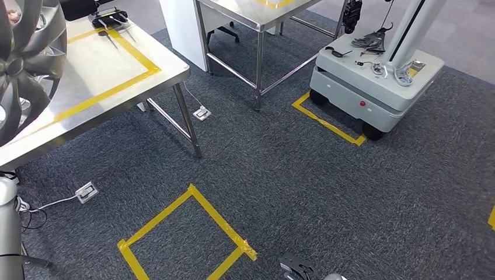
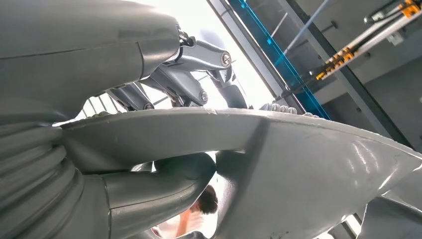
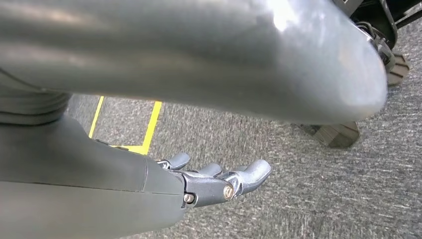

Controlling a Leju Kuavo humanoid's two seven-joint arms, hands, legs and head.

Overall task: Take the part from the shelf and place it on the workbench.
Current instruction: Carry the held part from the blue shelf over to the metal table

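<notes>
Head view is showing the part, a large silver alloy wheel rim [image 1: 26,64], riding high at the far left edge, overlapping the steel tabletop [image 1: 117,76] with its yellow tape outline. Left wrist view is looking along the left robot hand [image 2: 164,89], whose fingers are hooking over a broad grey spoke of the rim [image 2: 298,164] while the thumb is curling beneath it, so that robot hand is grasping the rim. Right wrist view is showing the right robot hand [image 3: 219,181] hanging over the grey carpet with fingers loosely apart, holding nothing. Judging from this, the rim is already sitting left of the body and over the tabletop, so the left arm is carrying the placement, lowering toward the taped area.
</notes>
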